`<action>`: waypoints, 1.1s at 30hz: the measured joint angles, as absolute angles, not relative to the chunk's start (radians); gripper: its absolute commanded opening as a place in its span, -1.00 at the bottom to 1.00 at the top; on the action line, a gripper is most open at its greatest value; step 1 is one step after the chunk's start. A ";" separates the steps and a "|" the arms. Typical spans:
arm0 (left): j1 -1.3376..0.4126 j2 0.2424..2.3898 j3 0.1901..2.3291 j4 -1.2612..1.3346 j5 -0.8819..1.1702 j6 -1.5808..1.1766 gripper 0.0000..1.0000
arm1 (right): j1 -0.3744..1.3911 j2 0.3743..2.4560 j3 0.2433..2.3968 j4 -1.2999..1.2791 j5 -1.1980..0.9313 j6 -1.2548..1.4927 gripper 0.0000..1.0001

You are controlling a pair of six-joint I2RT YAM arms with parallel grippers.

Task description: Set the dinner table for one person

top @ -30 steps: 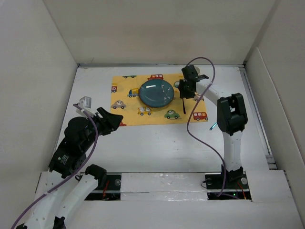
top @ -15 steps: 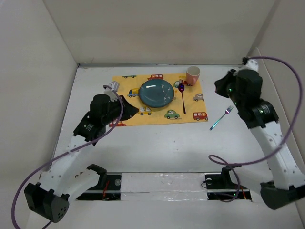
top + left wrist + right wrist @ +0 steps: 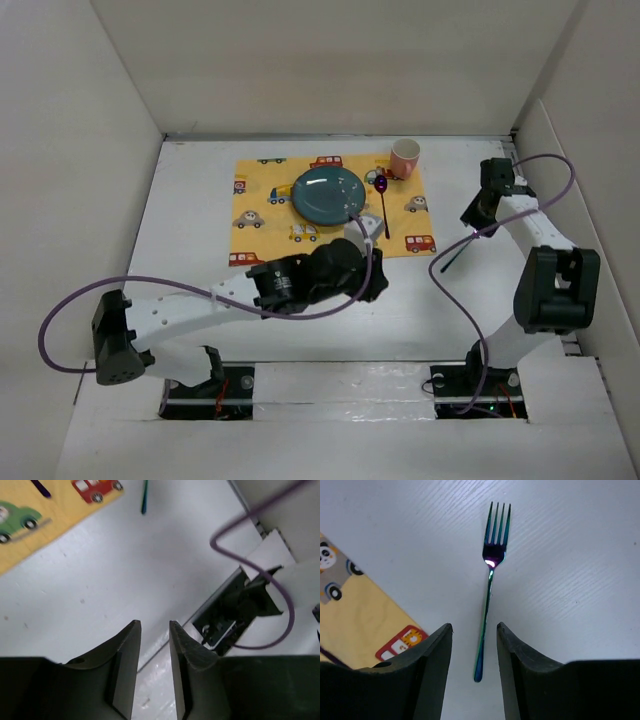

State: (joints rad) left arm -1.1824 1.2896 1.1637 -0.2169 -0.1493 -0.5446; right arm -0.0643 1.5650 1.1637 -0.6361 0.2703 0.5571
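One fork lies below the spread right pincer

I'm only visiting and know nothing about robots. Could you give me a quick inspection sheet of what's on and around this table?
Surface: white dinner table, with a yellow car-print placemat lying flat at its far middle.
Job's things: teal plate on the placemat; spoon just right of the plate; pink cup at the mat's far right corner; fork on the table right of the mat.
Clutter: nothing seen.
Grippers: left gripper open, empty, over bare table; right gripper open above the fork's handle, not holding it.
Cables: purple cables loop from both arms.
Surroundings: plain white walls on three sides.
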 measured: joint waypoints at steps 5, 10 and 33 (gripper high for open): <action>-1.276 1.245 1.010 -0.200 -0.215 -0.635 -0.33 | -0.091 1.720 1.248 -0.631 0.270 0.537 -0.12; -1.272 1.105 0.852 -0.191 -0.256 -0.723 -0.31 | -0.104 1.785 1.250 -0.628 0.263 0.530 -0.26; -1.272 0.632 0.905 -0.539 -0.456 -0.846 -0.13 | -0.087 1.777 1.236 -0.637 0.233 0.512 -1.00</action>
State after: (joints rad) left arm -1.2724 0.6323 0.9047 -0.5392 -0.4557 -0.8455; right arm -0.0872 1.7775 1.2358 -0.6369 0.2329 0.5117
